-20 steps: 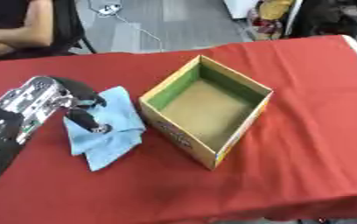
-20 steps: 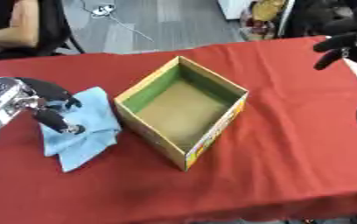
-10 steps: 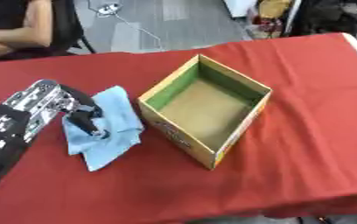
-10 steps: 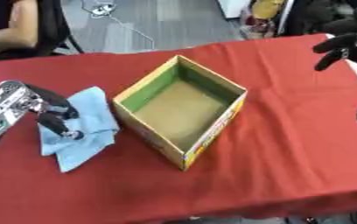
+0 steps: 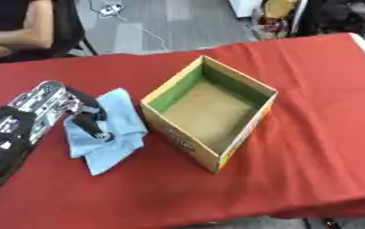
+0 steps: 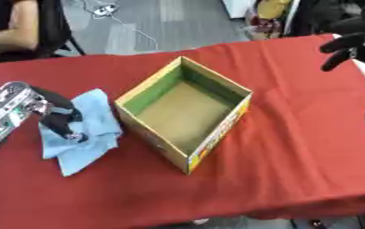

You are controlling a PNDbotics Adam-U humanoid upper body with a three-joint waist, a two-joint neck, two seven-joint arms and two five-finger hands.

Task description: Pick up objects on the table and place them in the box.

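Since the earlier frames, the left hand (image 5: 82, 117) has drawn slightly lower and closer over the blue cloth (image 5: 107, 134), fingers bearing on its centre. Left eye view: the left hand's fingers are curled down onto the cloth, apparently still open and not yet pinching a fold, though the contact point is partly hidden. The cloth lies directly beneath the fingertips, spread flat on the red bench (image 5: 311, 129), with its long axis running from the box side toward the near edge. The open cardboard box (image 5: 209, 112) stands just beside the cloth, to the hand's right, empty inside. Right eye view: the right hand (image 6: 350, 42) hangs raised, well apart from the cloth, fingers relaxed and holding nothing. Judgement: the left hand is nearer, so the lift falls to it.
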